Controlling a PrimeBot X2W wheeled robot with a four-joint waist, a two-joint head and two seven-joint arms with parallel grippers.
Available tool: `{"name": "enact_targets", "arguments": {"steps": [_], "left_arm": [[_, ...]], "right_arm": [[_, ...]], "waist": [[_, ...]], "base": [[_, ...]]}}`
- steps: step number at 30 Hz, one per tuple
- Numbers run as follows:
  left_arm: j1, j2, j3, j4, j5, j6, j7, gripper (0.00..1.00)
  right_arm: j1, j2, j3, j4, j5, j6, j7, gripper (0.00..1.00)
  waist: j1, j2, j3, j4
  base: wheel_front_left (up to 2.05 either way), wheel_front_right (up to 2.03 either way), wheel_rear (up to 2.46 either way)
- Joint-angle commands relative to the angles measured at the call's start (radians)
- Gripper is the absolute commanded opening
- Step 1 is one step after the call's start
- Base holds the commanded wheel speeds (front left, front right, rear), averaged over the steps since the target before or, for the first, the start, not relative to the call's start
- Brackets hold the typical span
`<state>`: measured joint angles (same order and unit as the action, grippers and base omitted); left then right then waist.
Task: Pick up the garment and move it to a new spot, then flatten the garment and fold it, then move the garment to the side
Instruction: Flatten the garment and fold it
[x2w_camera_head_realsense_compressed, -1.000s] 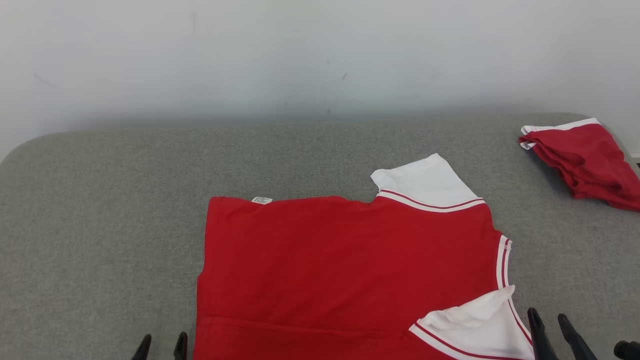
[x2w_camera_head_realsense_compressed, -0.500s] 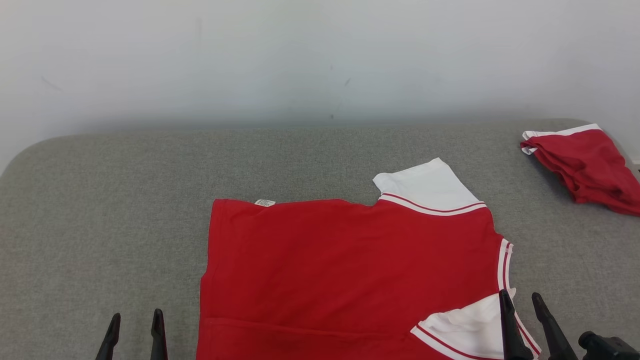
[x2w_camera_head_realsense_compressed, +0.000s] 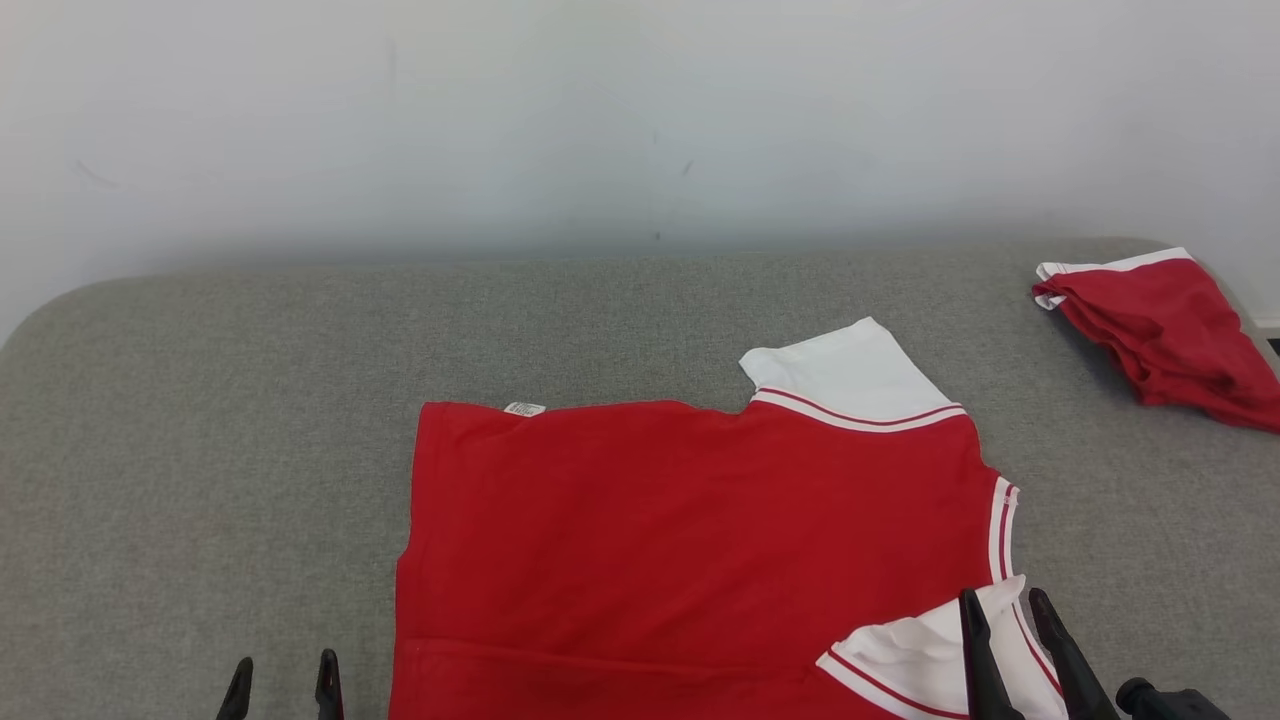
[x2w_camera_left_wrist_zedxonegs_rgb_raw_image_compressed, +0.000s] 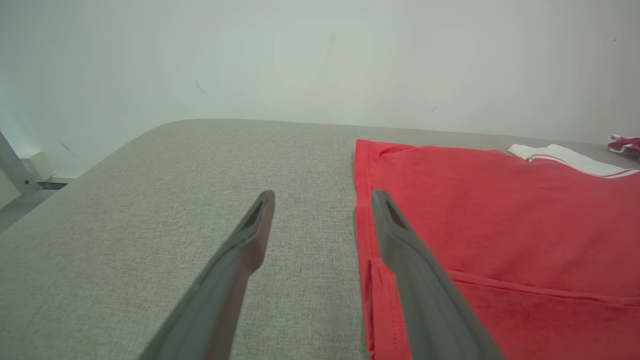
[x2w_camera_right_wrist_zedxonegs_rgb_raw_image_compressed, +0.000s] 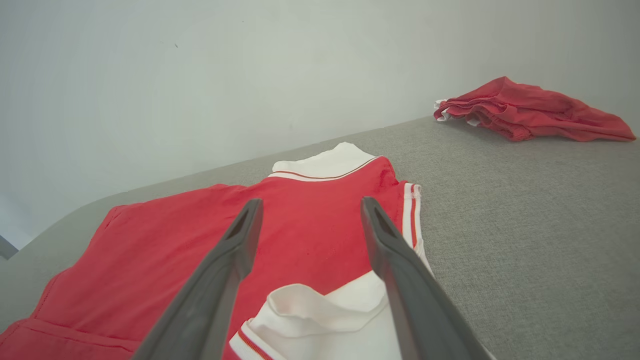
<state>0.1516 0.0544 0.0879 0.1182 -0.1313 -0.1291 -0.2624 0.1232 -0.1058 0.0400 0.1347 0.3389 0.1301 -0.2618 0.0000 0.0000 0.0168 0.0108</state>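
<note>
**Both end effectors wide and empty at the shirt's near edge**

The red shirt (x2w_camera_head_realsense_compressed: 690, 540) lies spread in the middle of the grey surface (x2w_camera_head_realsense_compressed: 200, 400), turned sideways: hem to the left, neck to the right. The far sleeve (x2w_camera_head_realsense_compressed: 850, 370), white, points toward the wall (x2w_camera_head_realsense_compressed: 600, 120). Most of the shirt looks flat enough to fold, but the near sleeve (x2w_camera_head_realsense_compressed: 915, 655) is rumpled, with its edge curled up on itself.

The right end effector (x2w_camera_head_realsense_compressed: 1001, 595) points level, well above the table, in front of that near sleeve, fingers spread wide with nothing between them. In its wrist view the two fingers straddle the curled white cloth. I'd judge it is still on its way, too high and level to catch the sleeve yet.

The left end effector (x2w_camera_head_realsense_compressed: 285, 660) is at the near left beside the hem, also wide and empty. Its wrist view shows one finger over the hem edge and the other over bare surface, a fair stance for pinching that corner. Taking both ends at once should keep the cloth from dragging askew.

A second red garment (x2w_camera_head_realsense_compressed: 1160, 320) sits bunched at the far right corner, well apart from the shirt. It was likely put there to leave working room.
</note>
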Motion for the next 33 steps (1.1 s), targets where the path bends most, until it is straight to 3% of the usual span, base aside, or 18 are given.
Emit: {"name": "enact_targets", "arguments": {"steps": [1, 10, 16, 20, 27, 33], "left_arm": [[0.0, -0.003, 0.002, 0.004, 0.003, 0.0, -0.002, 1.0], [-0.149, 0.009, -0.032, 0.021, -0.036, 0.0, -0.002, 1.0], [-0.356, 0.104, -0.122, 0.129, -0.115, -0.001, -0.002, 1.0], [-0.521, 0.191, -0.2, 0.246, -0.227, 0.0, 0.012, 1.0], [-0.775, 0.324, -0.304, 0.398, -0.464, -0.001, 0.231, 1.0], [-0.873, 0.383, -0.37, 0.495, -0.574, -0.001, 0.366, 1.0]], "right_arm": [[0.003, 0.003, -0.001, -0.004, -0.008, 0.0, -0.005, 1.0], [-0.114, -0.01, 0.013, -0.001, 0.004, 0.0, -0.005, 1.0], [-0.292, -0.051, 0.079, 0.07, 0.002, 0.0, -0.003, 1.0], [-0.451, -0.09, 0.131, 0.151, 0.019, 0.0, -0.003, 1.0], [-0.69, -0.111, 0.21, 0.248, 0.051, 0.0, -0.003, 1.0], [-0.765, -0.1, 0.256, 0.295, 0.071, 0.0, -0.003, 1.0]], "waist": [[0.0, 0.0, 0.0, -0.001], [0.0, 0.0, 0.042, -0.023], [0.0, 0.0, 0.116, -0.056], [0.0, 0.0, 0.186, -0.081], [0.0, 0.0, 0.295, -0.132], [0.0, 0.0, 0.324, -0.161]], "base": [[0.0, 0.0, 0.0], [0.0, 0.0, 0.0], [0.0, 0.0, 0.0], [0.0, 0.0, 0.0], [0.0, 0.0, 0.0], [0.0, 0.0, 0.0]]}}
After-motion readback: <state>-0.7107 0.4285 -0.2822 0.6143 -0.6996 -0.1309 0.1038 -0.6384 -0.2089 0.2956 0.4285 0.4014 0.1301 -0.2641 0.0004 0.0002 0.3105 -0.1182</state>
